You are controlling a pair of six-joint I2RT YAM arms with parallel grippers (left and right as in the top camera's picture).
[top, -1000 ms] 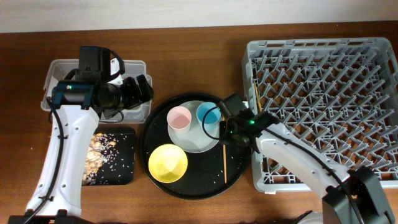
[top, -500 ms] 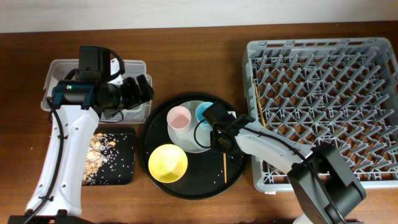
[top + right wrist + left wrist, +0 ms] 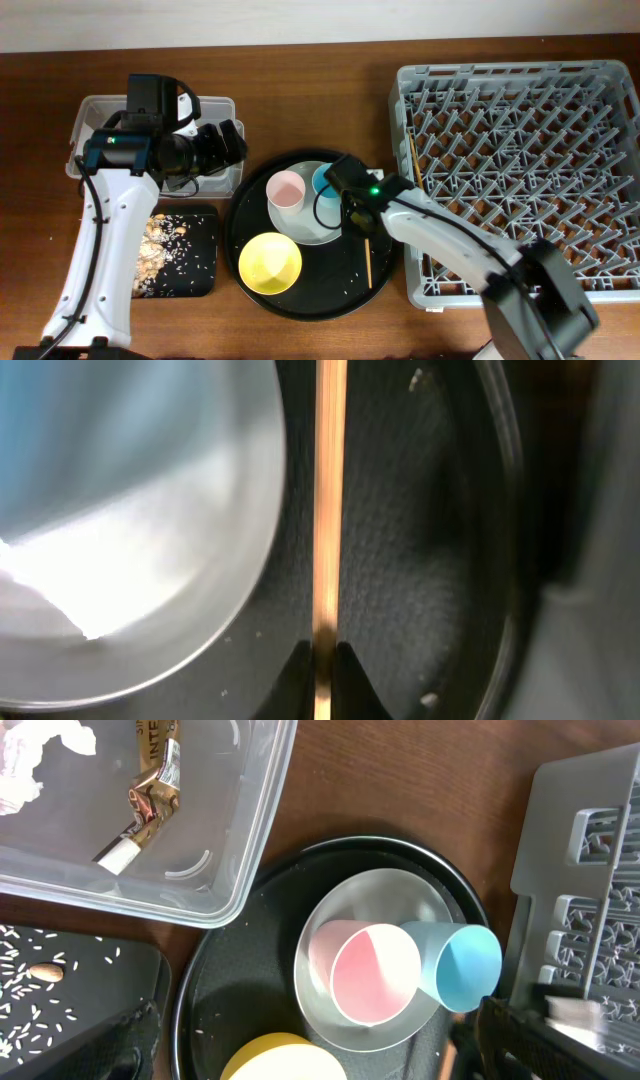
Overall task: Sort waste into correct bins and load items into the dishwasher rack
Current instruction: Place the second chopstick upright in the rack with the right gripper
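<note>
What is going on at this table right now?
Two robot arms are clearing a table. The right end effector is shut on a wooden chopstick lying on the round black tray, beside the plate. The other chopstick lies in the dishwasher rack already. The left end effector is open and empty above the clear tub, which holds the tissue and the foil wrapper. Food scraps are in the shallow black tray. The pink cup, blue cup and yellow bowl are not yet in the rack.

A large round black tray (image 3: 322,283) lies on the brown wooden table (image 3: 300,100), about midway between its left and right edges and nearer the front edge. The tray's floor looks matt and grainy. A pale wall (image 3: 300,18) borders the far edge.
</note>
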